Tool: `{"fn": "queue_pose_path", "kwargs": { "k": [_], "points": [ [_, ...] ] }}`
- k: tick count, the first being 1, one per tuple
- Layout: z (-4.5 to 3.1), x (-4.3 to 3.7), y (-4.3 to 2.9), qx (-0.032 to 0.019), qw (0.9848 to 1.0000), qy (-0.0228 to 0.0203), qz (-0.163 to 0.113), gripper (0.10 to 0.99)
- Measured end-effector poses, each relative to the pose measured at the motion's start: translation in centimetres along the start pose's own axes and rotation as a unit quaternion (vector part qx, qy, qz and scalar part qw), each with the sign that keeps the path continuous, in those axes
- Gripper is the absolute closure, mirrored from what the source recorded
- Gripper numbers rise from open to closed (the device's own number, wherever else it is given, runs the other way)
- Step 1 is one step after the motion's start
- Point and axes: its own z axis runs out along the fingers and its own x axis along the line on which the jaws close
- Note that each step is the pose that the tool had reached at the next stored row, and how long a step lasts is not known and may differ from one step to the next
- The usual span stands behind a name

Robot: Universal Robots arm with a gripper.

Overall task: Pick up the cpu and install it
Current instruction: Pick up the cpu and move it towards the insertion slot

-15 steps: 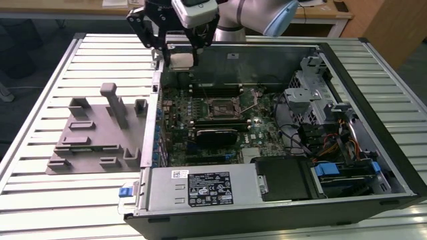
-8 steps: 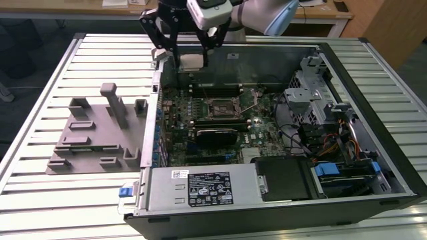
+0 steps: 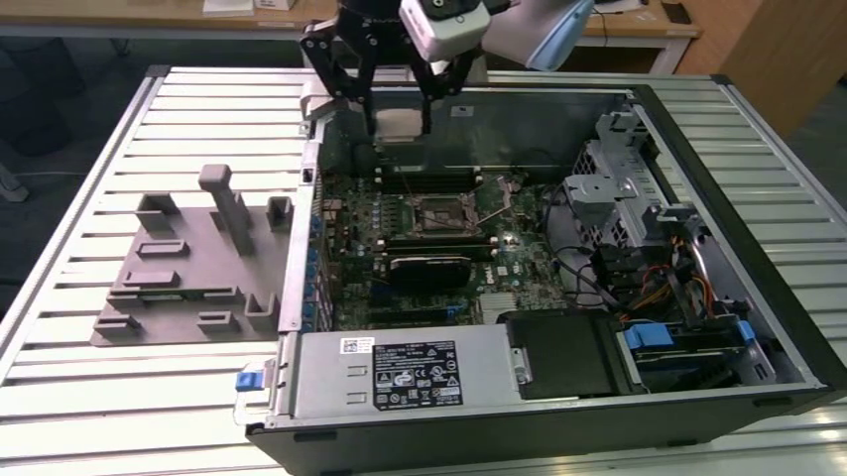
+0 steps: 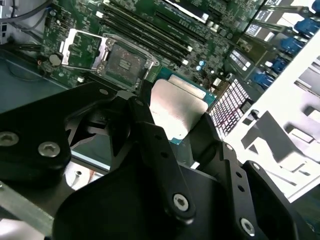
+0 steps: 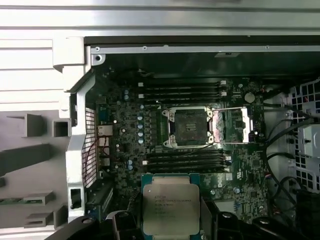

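Cpu (image 5: 170, 207) clamped between my jaws, over the open case (image 3: 543, 124).
My gripper (image 4: 177, 122) hides the cpu's two side edges, and the first wrist view cuts off its near edge. In the case lies the motherboard (image 3: 517, 253), its socket (image 5: 189, 127) open, lid (image 5: 232, 122) swung aside. I hold the cpu above the board, apart from the socket, silver top facing that camera. It looks near square, so I cannot tell a long axis.

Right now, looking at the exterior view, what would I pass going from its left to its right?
Grey holder blocks → the cpu held in the gripper → silver drive cage → black case wall. The motherboard is left out, since it spreads beneath the cpu.
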Motion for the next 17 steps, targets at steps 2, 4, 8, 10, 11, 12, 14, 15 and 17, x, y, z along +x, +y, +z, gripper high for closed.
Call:
{"fn": "queue_pose_path", "kwargs": {
  "k": [2, 4, 8, 10, 11, 12, 14, 15, 17],
  "points": [
    [0.06, -0.39, 0.02, 0.0000, 1.0000, 0.0000, 0.000, 0.541],
    [0.12, -0.75, 0.03, 0.0000, 1.0000, 0.0000, 0.000, 0.541],
    [0.23, -1.40, 0.06, 0.0000, 1.0000, 0.0000, 0.000, 0.541],
    [0.29, -1.72, 0.08, 0.0000, 1.0000, 0.0000, 0.000, 0.541],
    [0.32, -1.89, 0.09, 0.0000, 1.0000, 0.0000, 0.000, 0.541],
    [0.35, -2.06, 0.09, 0.0000, 1.0000, 0.0000, 0.000, 0.541],
    [0.42, -2.43, 0.11, 0.0000, 1.0000, 0.0000, 0.000, 0.541],
    [0.45, -2.65, 0.12, 0.0000, 1.0000, 0.0000, 0.000, 0.541],
    [0.52, -3.09, 0.14, 0.0000, 1.0000, 0.0000, 0.000, 0.541]
  ]
}}
